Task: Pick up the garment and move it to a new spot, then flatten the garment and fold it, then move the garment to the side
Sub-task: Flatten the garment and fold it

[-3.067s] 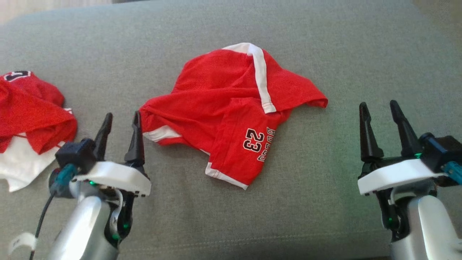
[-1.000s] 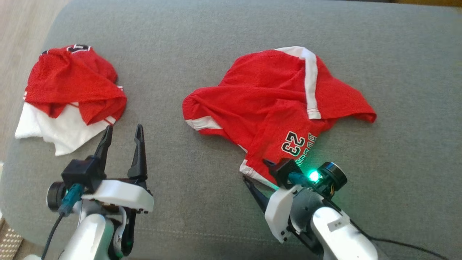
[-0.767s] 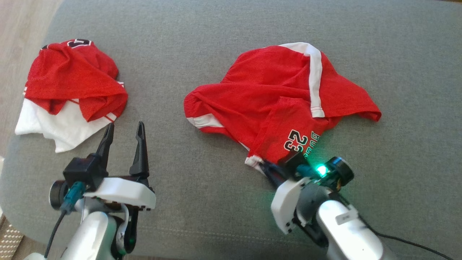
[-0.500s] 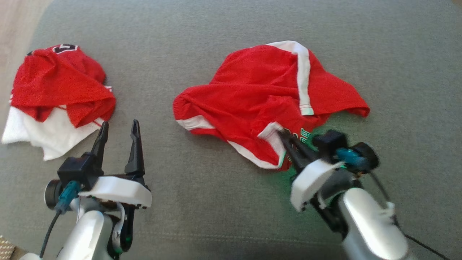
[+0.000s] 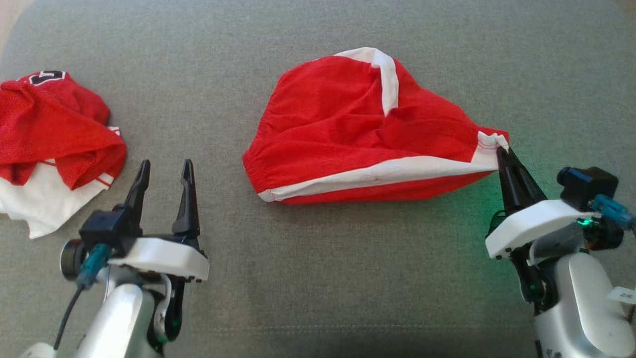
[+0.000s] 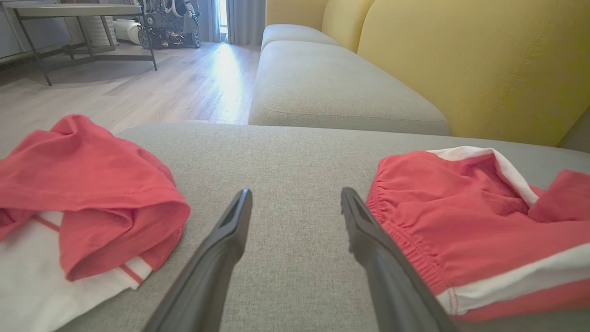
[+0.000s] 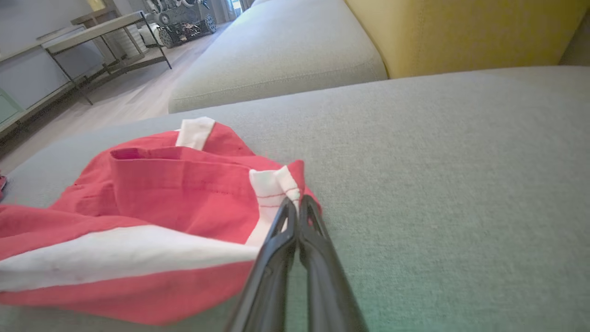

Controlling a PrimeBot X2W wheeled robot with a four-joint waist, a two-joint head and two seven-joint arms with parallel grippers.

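Observation:
The garment (image 5: 357, 124) is a pair of red shorts with white stripes, lying on the grey sofa cushion (image 5: 318, 278) at the centre. My right gripper (image 5: 501, 151) is shut on the garment's white-trimmed right corner and holds it stretched out to the right; the pinched corner (image 7: 276, 184) shows between the closed fingers in the right wrist view. My left gripper (image 5: 164, 169) stands open to the lower left, apart from the garment's elastic waistband (image 6: 396, 221), with nothing between its fingers (image 6: 235, 221).
Another red and white garment (image 5: 44, 139) lies crumpled at the cushion's left edge (image 6: 83, 203). Yellow sofa backrests (image 6: 461, 55) rise behind, a second grey seat (image 7: 276, 50) and wooden floor lie beyond. Bare cushion spreads in front and to the right.
My right gripper closed on the garment's lower hem corner and pulled it rightward, unfolding the flap with the number underneath. The left gripper stayed put; the camera shifted.

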